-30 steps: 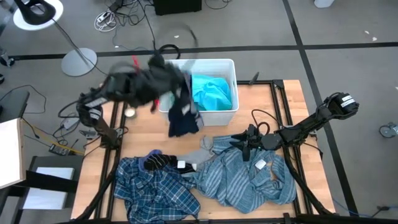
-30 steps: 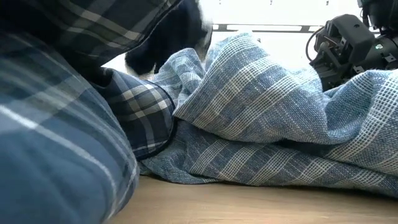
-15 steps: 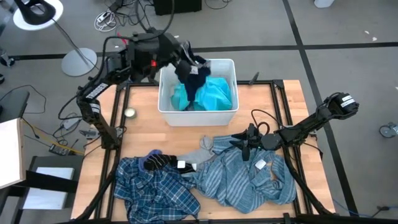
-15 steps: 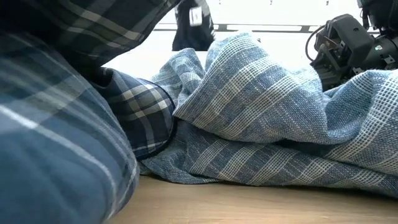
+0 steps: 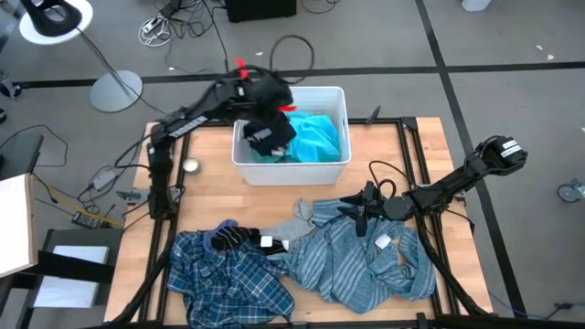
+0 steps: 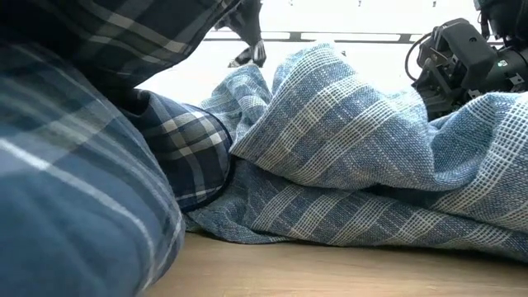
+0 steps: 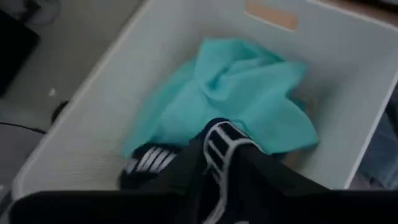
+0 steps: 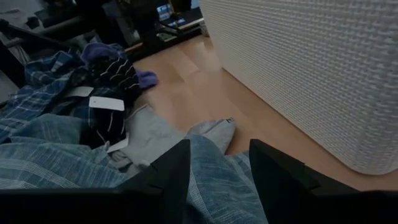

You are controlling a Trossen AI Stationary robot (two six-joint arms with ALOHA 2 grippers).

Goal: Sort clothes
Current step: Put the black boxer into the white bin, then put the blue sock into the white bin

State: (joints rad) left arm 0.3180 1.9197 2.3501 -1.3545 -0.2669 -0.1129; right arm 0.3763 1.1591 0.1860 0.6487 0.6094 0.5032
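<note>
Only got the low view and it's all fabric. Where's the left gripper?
Observer: The left gripper is over the white rectangular plastic bin.
Operator: Anything in the bin?
Observer: A turquoise tee, with a small black garment with white stripes lying on top of it, under that gripper.
Operator: Right arm?
Observer: The right gripper is open, low over the grey-blue striped shirt, holding nothing.

White bin (image 5: 335,100) at twelve o'clock holds a turquoise tee (image 5: 315,135); a black piece with white stripes (image 7: 219,155) lies on it; blue-white plaid shirt (image 5: 224,274) at seven; grey-blue striped shirt (image 5: 366,265) at five; light wooden table (image 5: 402,155).
</note>
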